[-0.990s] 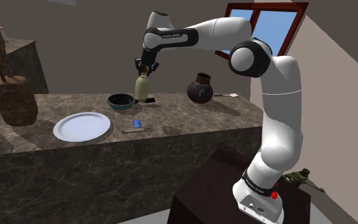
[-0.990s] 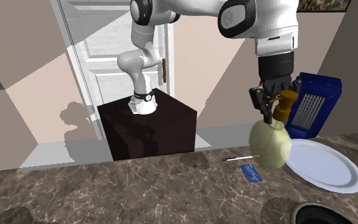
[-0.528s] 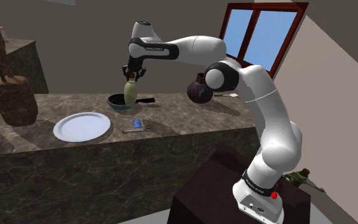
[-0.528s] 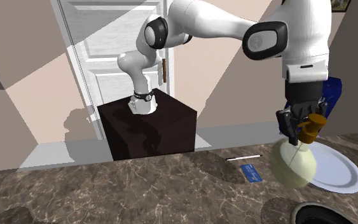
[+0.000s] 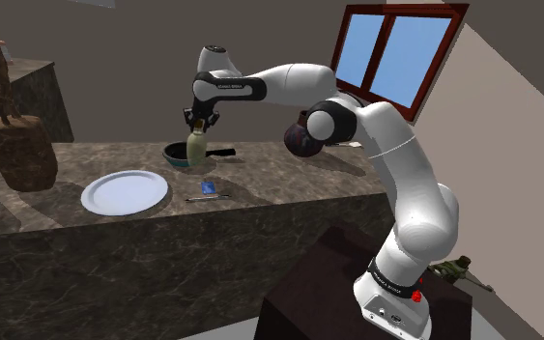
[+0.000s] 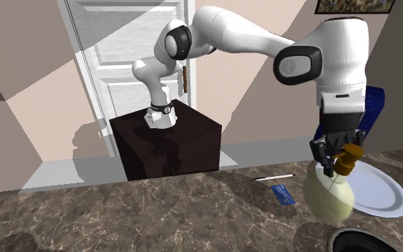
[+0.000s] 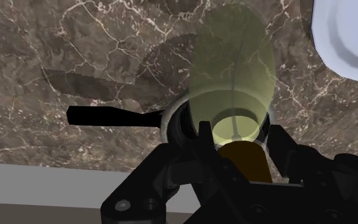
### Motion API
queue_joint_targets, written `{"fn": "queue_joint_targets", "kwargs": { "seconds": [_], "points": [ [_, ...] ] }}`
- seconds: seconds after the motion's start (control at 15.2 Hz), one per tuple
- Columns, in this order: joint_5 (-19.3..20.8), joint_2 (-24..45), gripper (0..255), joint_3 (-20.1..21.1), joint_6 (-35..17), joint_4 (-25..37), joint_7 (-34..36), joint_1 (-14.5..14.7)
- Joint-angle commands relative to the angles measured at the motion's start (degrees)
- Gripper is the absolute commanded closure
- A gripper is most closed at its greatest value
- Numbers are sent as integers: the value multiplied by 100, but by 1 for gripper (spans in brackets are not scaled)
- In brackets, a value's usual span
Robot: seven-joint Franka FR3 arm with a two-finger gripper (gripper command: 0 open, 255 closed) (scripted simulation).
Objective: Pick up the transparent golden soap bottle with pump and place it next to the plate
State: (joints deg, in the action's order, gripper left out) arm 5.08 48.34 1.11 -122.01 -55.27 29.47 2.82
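Pick-up done: my pincer (image 5: 199, 119) grips the bottle (image 5: 197, 147) at its pump neck, held clear of the desk (image 5: 289, 179), on my side of the pan (image 5: 179, 154). Outstanding: carry beside the plate (image 5: 125, 191), set down, release.

The white arm (image 5: 410, 184) rises from its base, bends at the elbow and stretches out level towards the shoulder view's left; the wrist turns down and the black gripper (image 5: 198, 120) points straight down, clamped on the soap bottle (image 5: 196, 148) at its pump
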Motion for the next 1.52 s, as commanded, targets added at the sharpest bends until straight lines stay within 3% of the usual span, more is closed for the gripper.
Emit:
{"fn": "queue_joint_targets", "kwargs": {
  "seconds": [0.0,0.33,0.86,0.92,1.25,1.45],
  "points": [
    [6,16,255,-3,-158,-134,15,1],
    [20,99,255,-11,-523,-417,44,0],
    [21,99,255,-11,-523,-417,44,0],
    [20,100,0,-11,-524,-417,43,-1],
    [21,99,0,-11,-523,-417,44,0],
    [18,-407,0,-1,-344,-746,52,10]
  ]
}}
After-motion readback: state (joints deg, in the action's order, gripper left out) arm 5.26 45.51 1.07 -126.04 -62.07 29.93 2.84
